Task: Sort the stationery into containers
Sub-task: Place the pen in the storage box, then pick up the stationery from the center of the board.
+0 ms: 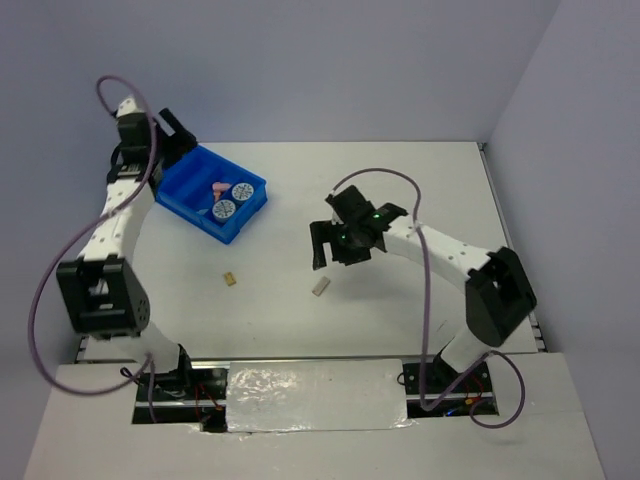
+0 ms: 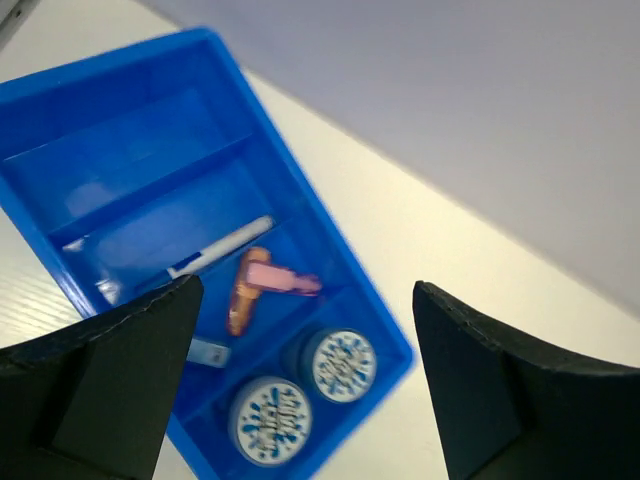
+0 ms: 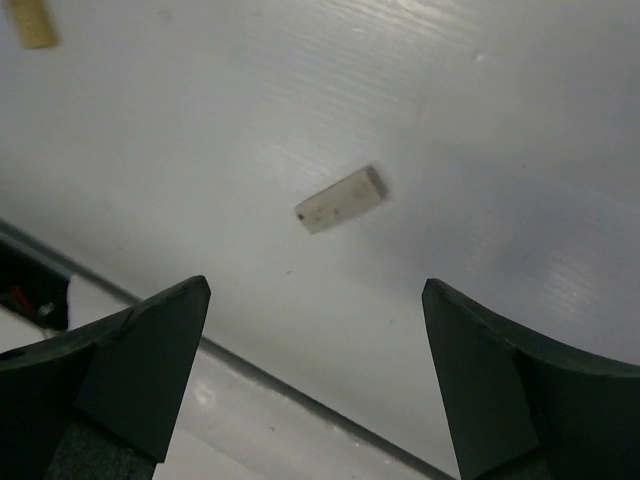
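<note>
Quick status from my end, w/ both wrist cams and the top cam up. Sorting's mostly done imo. The blue tray (image 2: 130,130) sits far-left on the table (image 1: 420,190). Inside it I see the white-and-blue pen (image 2: 220,248) along one divider. The pink stick (image 2: 280,278) overlaps the orange stick (image 2: 240,300) in what looks like the next lane. One patterned disc (image 2: 340,364) sits just beside the other disc (image 2: 270,420) in the end lane. There's also smth pale blue half hidden behind my left finger, can't tell what it is.

The left gripper (image 2: 307,295) hangs over the tray, spread wide w/ nothing in it, so that side looks finished.

What's left, afaict, is two bits lying on bare table, well apart from the tray. The grey block (image 3: 341,199) lies flat on a slant, right in the gap under the right gripper (image 3: 315,290). That one's also spread wide, holding nothing and not touching the block. The tan cube (image 3: 28,22) is off in the corner of that cam. On the top cam it sits between block and tray.

So roughly two items to go, block first I guess, then the cube.
</note>
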Robot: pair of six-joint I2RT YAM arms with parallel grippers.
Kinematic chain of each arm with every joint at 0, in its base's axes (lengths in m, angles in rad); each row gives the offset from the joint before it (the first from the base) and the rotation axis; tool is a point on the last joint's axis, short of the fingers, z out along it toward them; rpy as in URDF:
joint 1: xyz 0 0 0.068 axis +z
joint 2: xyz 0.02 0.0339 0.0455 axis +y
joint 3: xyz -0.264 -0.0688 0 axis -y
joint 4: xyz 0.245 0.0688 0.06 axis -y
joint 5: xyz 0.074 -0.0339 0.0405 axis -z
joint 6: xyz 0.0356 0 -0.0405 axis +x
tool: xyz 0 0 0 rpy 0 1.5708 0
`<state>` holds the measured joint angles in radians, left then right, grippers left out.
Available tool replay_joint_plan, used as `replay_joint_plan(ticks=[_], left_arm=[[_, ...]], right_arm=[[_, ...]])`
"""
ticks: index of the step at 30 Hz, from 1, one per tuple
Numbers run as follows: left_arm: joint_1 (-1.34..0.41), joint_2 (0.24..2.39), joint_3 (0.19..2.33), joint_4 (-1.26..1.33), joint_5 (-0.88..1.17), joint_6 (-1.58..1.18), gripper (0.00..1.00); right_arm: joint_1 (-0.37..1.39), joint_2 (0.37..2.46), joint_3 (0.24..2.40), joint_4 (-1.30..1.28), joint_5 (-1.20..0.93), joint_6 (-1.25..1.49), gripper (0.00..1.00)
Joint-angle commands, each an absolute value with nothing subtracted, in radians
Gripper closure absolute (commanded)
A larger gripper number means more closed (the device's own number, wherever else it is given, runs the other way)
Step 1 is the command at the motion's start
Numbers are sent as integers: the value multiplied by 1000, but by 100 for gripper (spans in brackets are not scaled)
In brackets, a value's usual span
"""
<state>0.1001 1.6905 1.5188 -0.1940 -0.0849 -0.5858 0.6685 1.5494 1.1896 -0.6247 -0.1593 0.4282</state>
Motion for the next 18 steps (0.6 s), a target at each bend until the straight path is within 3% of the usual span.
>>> replay_joint_plan(ticks=[1,5,9,15,18], left_arm=[[173,1490,1287,-32,116,-828,1],[141,1413,1347,-326,8,-712,1],[127,1364,1350,-478,57,-637,1],[81,1209,1275,-595,12,-543,1],[52,1168,1264,-646,5,-503,1]], right_arm=[[730,1649,1299,-641,14,538,6],[768,1771,1364,-715,133,704,12],[804,1828,1373,-742,198,885,18],[865,1907,1367,-851,264,1037,28],[877,1896,1290,-783,212,1071,34]])
